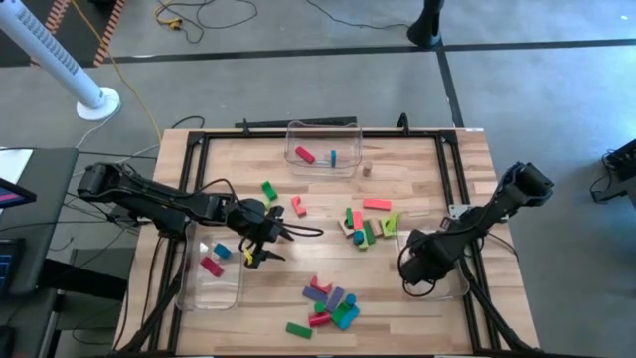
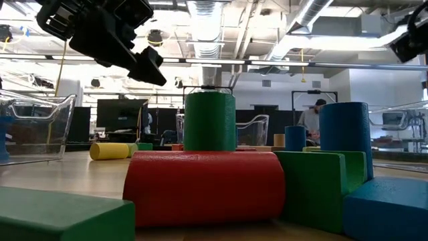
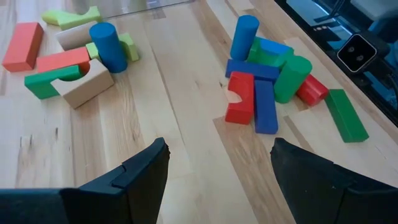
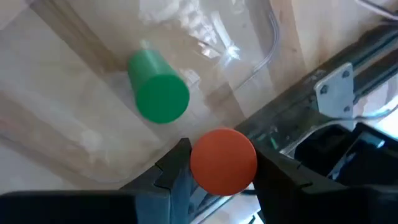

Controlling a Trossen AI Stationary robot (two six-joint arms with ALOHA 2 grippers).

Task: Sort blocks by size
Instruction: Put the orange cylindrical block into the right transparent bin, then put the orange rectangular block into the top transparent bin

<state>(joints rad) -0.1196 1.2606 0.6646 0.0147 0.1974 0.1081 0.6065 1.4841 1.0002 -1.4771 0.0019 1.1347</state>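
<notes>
our right gripper is clamped on an orange-red cylinder, end-on between the fingers, hanging over the clear bin at the table's right edge. we judge it is held there to be dropped beside the green cylinder already lying in that bin, as a match in size.

our left gripper hovers with fingers wide apart and empty above bare table, facing the near pile of loose blocks, likely ready for its next pick.

more blocks sit in a central cluster. the left bin and the far bin each hold a few blocks. nothing blocks the drop, though the bin's rim is close.
</notes>
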